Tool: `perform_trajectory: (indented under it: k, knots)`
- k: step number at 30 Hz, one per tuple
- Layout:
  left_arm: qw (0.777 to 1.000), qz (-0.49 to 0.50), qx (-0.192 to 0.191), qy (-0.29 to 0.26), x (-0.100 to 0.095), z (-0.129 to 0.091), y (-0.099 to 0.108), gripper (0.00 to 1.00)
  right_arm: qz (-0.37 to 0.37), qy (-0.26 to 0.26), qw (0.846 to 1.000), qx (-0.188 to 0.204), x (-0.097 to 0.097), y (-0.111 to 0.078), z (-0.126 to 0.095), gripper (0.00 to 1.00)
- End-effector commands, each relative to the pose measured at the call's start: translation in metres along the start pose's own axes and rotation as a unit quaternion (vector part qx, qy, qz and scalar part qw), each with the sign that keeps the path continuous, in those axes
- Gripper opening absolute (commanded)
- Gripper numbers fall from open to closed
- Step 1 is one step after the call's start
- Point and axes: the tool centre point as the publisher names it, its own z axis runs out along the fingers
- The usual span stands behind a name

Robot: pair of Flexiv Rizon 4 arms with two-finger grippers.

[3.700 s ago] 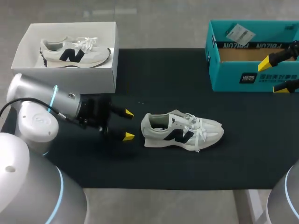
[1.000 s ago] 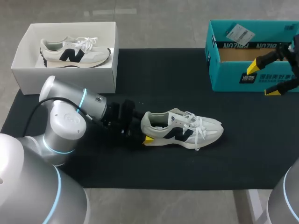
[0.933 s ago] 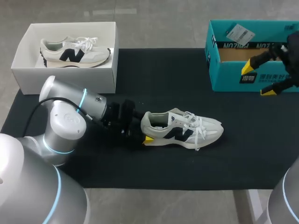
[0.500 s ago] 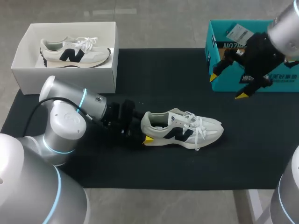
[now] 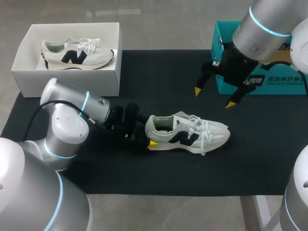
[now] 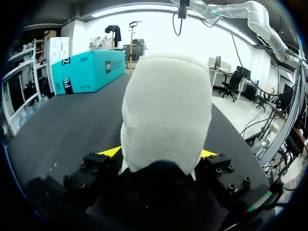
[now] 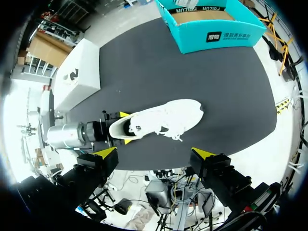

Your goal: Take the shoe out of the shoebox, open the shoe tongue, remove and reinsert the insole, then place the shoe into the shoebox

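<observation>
**A:** Where is the shoe, and what holds it?

**B:** The white shoe (image 5: pixel 187 134) lies on its sole in the middle of the black desk mat (image 5: pixel 159 82), outside both boxes, with its toe toward our right arm. Our left pincer (image 6: pixel 160 156) pinches the heel, one yellow tip on each side. Our right pincer (image 5: pixel 214 97) hangs spread above the mat, between the teal shoebox (image 5: pixel 281 81) and the shoe, touching nothing.

**A:** How do we do this step well?

**B:** We judge that opening the tongue (image 5: pixel 185 124) comes next. The left pincer should pin the heel low so the light shoe cannot skid. The right should come down at the collar, hook the tongue's edge and draw it toward the toe. The loose laces (image 5: pixel 206 134) could snag a tip.

**A:** And the materials?

**B:** The upper looks like soft fabric over a thick pale sole. The heel is rounded and fleecy in the left wrist view. The mat is matte. The teal box is stiff cardboard. The white box (image 5: pixel 67 79) holds a matching second shoe (image 5: pixel 77 54).
</observation>
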Motion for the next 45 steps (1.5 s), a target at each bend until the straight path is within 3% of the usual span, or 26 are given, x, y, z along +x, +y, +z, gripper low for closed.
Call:
perform_trajectory:
  k: [1,14,27,31,45]
  knots:
    - [1.0,0.0,-0.001,0.0,-0.003,0.001,0.002,0.0,-0.004,-0.099,0.995,0.006,0.022,0.008,0.021,1.0]
    - [1.0,0.0,-0.001,0.0,-0.003,0.001,0.002,0.0,-0.011,-0.163,0.986,0.021,0.05,-0.003,0.064,1.0]
    - [1.0,0.0,-0.001,0.0,-0.003,0.001,0.002,0.0,-0.006,-0.203,0.979,0.007,0.052,-0.006,0.095,1.0]
    - [1.0,0.0,-0.001,0.0,-0.003,0.001,0.002,0.0,0.001,-0.248,0.969,-0.016,0.052,-0.007,0.108,1.0]
    - [1.0,0.0,-0.001,0.0,-0.003,0.001,0.002,0.0,0.012,-0.319,0.947,-0.024,0.037,0.001,0.139,1.0]
